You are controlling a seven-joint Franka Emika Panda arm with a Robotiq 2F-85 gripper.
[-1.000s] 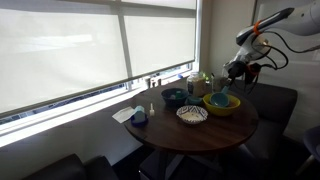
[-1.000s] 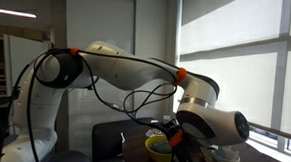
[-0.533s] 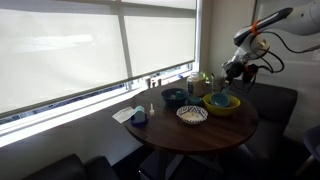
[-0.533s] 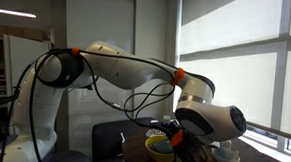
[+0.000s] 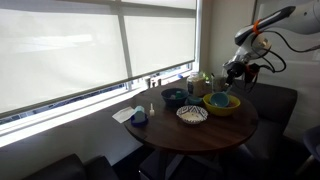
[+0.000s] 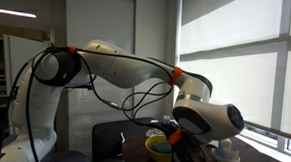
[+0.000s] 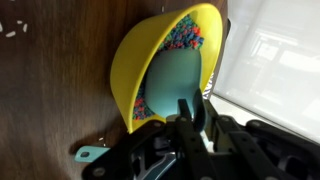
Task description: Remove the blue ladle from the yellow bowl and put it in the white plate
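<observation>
Status: grasp completed. Blue ladle (image 7: 172, 82) lies in yellow bowl (image 7: 135, 70), handle end past the rim. Pincer (image 7: 195, 112) is closed on ladle's handle. White plate (image 5: 192, 114) sits near bowl on surface (image 5: 200, 135), w/o ladle. Remaining: lift, transfer, release.

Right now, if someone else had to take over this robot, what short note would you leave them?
Gripper: above the yellow bowl, pointing into it; it is closed on the ladle's handle.
Blue ladle: lying in the bowl among coloured bits, not lifted.
White plate: on the table next to the bowl, without the ladle.
Done: ladle gripped.
Left: lift the ladle out, set it in the plate.
</observation>
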